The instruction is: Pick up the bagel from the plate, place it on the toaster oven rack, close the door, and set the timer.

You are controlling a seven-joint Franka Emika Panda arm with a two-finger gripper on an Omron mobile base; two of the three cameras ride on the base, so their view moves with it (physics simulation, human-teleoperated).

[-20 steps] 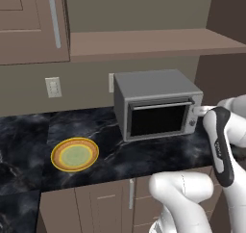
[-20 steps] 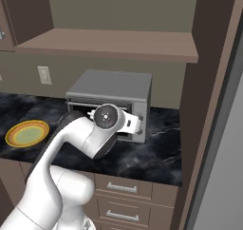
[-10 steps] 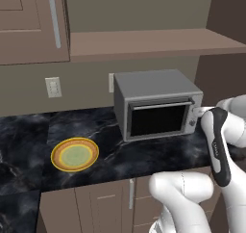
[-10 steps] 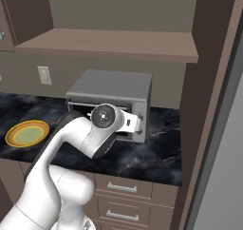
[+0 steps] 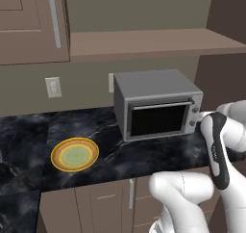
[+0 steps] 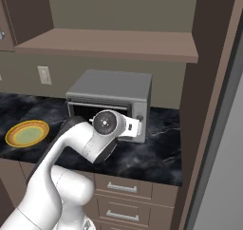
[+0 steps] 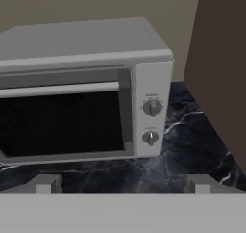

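Grey metal box: the toaster oven stands on the black marbled counter, back near the wall, under the wooden shelf.
Door: the door is shut, dark glass upright in its frame, the silver handle bar running across its top.
Control strip: on the oven's right side, the upper knob sits above the lower knob.
Bagel: cannot be seen on the plate; nothing can be made out through the oven's dark glass.
Plate: the plate lies flat on the counter well to the left of the oven, its pale green centre bare.
Gripper: the gripper hovers in front of the oven, facing its right part and apart from it; the two fingertips stand wide apart with nothing between them.
Arm: the white arm is in front of the oven, its hand close to the control strip.
Wall: an outlet sits on the wall left of the oven.
Tall cabinet: the brown panel rises just right of the oven.
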